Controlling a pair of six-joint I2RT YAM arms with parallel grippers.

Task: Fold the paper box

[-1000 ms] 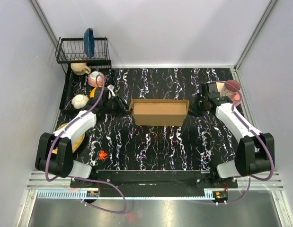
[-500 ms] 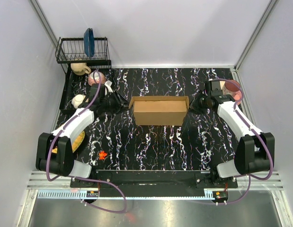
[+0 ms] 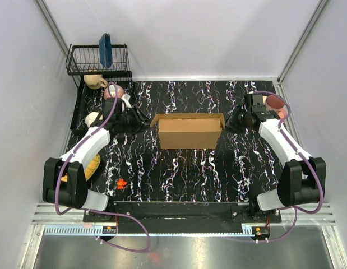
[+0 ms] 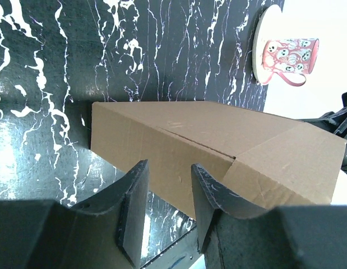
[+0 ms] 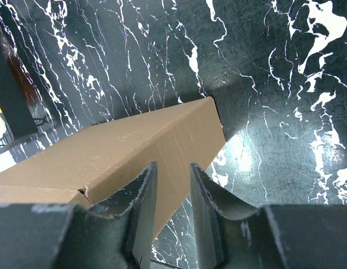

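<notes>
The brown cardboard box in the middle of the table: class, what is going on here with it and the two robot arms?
Two robot arms are working on the paper box, which lies on the black marbled table and is shaped into a long, low box. The left gripper points at its left end and the right gripper at its right end. Both have their fingers apart and neither is clamping the cardboard. Whether they touch it cannot be told.
</notes>
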